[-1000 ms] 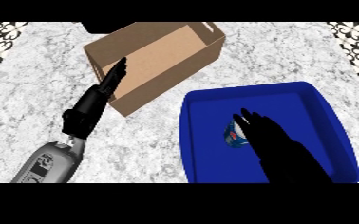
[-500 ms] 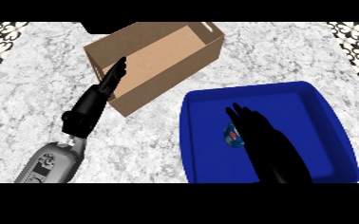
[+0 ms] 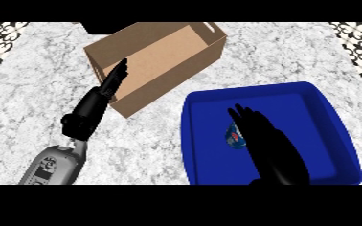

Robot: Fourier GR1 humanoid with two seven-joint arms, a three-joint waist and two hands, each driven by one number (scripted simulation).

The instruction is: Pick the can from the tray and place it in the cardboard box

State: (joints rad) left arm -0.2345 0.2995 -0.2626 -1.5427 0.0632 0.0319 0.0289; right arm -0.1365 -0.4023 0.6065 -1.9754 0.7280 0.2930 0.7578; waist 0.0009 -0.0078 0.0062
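A small can (image 3: 233,137) lies inside the blue tray (image 3: 205,158) at the lower right; only a sliver of it shows left of my right hand (image 3: 267,143). That hand hovers over the tray with straight fingers pointing away from me, covering most of the can. An open cardboard box (image 3: 159,62) stands at the upper left of the tray. My left hand (image 3: 96,105) rests open beside the box's near left wall, fingers straight and pointing up along it.
The counter (image 3: 283,52) is speckled white marble. A dark object (image 3: 99,27) sits at the far edge behind the box. Patterned strips show at the far left and far right corners.
My right hand has slid left and slightly forward over the tray, now covering more of the can. The left hand and the box have not moved.
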